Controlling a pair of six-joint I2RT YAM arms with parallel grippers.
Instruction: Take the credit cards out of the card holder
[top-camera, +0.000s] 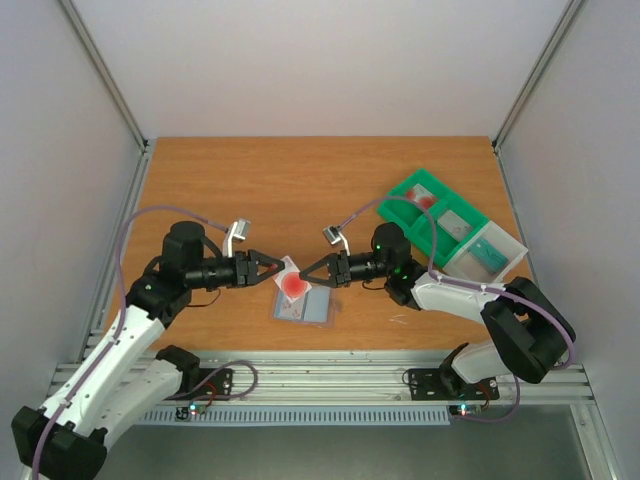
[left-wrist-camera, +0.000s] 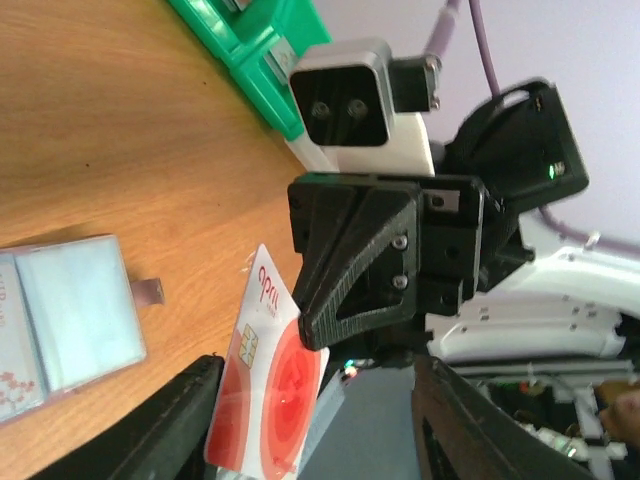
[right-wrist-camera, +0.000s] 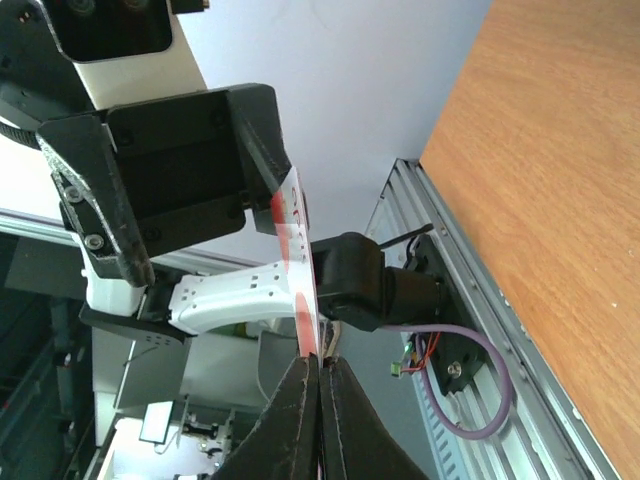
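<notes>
Clenched hard on the edge of the red credit card (top-camera: 292, 285) with the right gripper (top-camera: 303, 272), holding it up off the table (top-camera: 250, 180) right between the two arms. Closing the left gripper (top-camera: 281, 270), with jaws half open either side of the card's other end. Hanging well above the card holder (top-camera: 310, 312), spread open and flat on the wood, grey-blue inside up, with the green tray (top-camera: 440, 215) well off to the right.
</notes>
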